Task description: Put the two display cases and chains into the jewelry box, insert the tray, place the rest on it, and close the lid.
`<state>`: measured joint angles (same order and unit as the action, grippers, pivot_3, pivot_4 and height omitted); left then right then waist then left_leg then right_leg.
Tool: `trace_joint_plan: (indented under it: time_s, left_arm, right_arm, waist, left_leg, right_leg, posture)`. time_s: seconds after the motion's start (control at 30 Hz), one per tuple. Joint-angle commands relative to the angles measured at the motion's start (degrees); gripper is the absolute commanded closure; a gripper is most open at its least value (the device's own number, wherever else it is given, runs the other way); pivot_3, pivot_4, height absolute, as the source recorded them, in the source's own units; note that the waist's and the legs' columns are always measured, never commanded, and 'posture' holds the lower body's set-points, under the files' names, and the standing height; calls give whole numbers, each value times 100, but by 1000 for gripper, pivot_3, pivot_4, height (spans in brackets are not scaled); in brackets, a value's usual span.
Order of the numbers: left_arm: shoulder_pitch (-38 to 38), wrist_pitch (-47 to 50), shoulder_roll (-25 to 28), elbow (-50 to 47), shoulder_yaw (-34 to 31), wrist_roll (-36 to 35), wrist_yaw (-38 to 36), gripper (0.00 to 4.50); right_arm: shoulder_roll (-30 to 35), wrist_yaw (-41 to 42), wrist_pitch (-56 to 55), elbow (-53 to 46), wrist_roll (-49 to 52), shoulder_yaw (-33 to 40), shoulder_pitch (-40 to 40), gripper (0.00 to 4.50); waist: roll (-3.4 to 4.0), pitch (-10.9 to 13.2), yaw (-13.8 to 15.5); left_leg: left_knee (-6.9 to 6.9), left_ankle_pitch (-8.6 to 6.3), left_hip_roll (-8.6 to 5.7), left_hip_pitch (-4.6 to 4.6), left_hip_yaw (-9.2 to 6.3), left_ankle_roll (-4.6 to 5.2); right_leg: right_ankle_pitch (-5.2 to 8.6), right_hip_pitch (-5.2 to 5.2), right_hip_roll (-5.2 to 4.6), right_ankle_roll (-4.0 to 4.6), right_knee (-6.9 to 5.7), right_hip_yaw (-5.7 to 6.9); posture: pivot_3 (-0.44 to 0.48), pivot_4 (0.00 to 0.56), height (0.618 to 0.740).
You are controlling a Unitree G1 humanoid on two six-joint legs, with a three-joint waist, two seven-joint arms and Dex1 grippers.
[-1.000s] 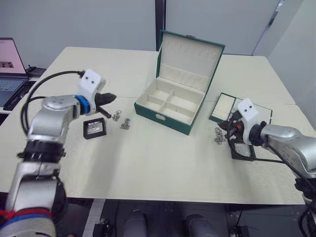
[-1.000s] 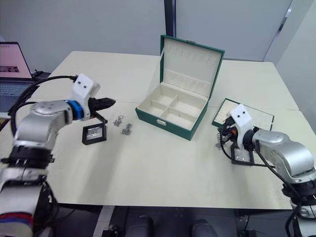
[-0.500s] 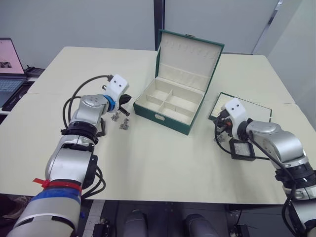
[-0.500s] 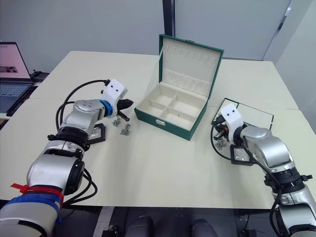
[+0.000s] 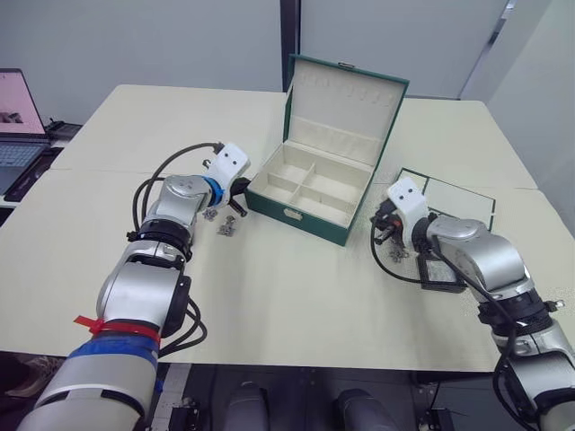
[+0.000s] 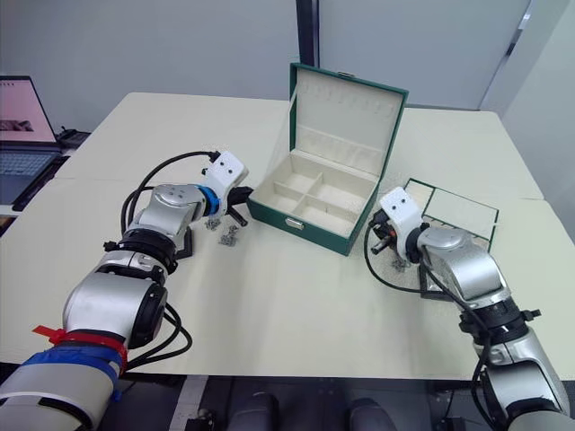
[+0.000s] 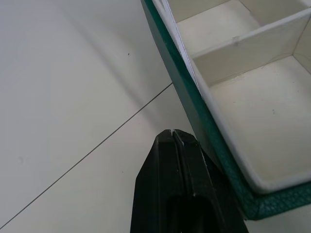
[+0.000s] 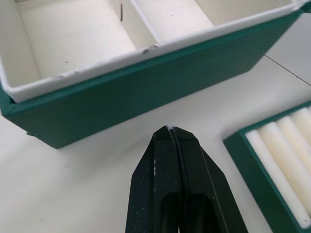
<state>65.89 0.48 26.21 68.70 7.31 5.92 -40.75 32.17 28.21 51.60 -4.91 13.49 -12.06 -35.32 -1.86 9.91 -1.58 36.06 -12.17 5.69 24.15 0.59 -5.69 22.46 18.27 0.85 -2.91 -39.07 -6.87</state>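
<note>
Head stereo looks down; both wrist cameras closely face the jewelry box (image 5: 310, 193).

The jewelry box (image 5: 310, 190) stood open mid-surface (image 5: 269, 287), its lid (image 5: 343, 99) upright. The left pincer (image 5: 241, 190) hovered near chains (image 5: 226, 224). The right pincer (image 5: 381, 226) hung beside the tray (image 5: 458, 199).

Jewelry box (image 5: 296, 208): outside dark green w/ fine grained, leather-like texture, matt; inside cream lining, smooth, soft-looking, matt. Small metal clasp (image 5: 291, 213) at front, shiny. Lid (image 5: 345, 99): same cream lining.
Tray (image 8: 277, 160): green shell, cream padded rolls, matt.
Chains (image 5: 226, 225): silvery metal links, glinting.
Display case (image 5: 440, 272): black frame, clear greyish window, slight sheen.
Table (image 5: 296, 296): pale cream top, smooth, matt, thin seam line.
Left gripper (image 7: 173, 133) & right gripper (image 8: 173, 131): black plastic fingers pressed together, smooth, semi-gloss; right one lightly scuffed at edges.
</note>
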Motion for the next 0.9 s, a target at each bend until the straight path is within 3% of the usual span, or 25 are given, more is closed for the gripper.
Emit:
trace_joint_plan:
  time_s: [0.03, 0.43, 0.9]
  left_arm:
    - [50, -133, -14, -31, -61, 26, -112, 4500]
    - [-352, 174, -109, -1048, -29, -132, -996, 4500]
    - [-2142, 2199, 95, -4795, 143, -443, -1614, 4500]
  right_arm:
    - [-62, 57, -82, -51, -102, 51, -154, 4480]
    - [-230, 174, -84, -200, -233, 35, -83, 4480]
    - [-325, 291, -4, -461, -315, 77, 152, 4480]
  waist:
    - [0, 0, 0]
    - [1, -1, -2]
    - [10, -7, -9]
  left_leg:
    - [0, 0, 0, 0, 0, 0]
    - [-1, 0, 1, 0, -2, 0]
    - [-1, 0, 2, -5, -8, -1]
  right_leg:
    - [0, 0, 0, 0, 0, 0]
    - [0, -2, -1, 0, -1, 4]
    - [0, -9, 0, 0, -5, 5]
  posture:
    - [0, 150, 740]
    - [0, 150, 740]
    - [0, 150, 740]
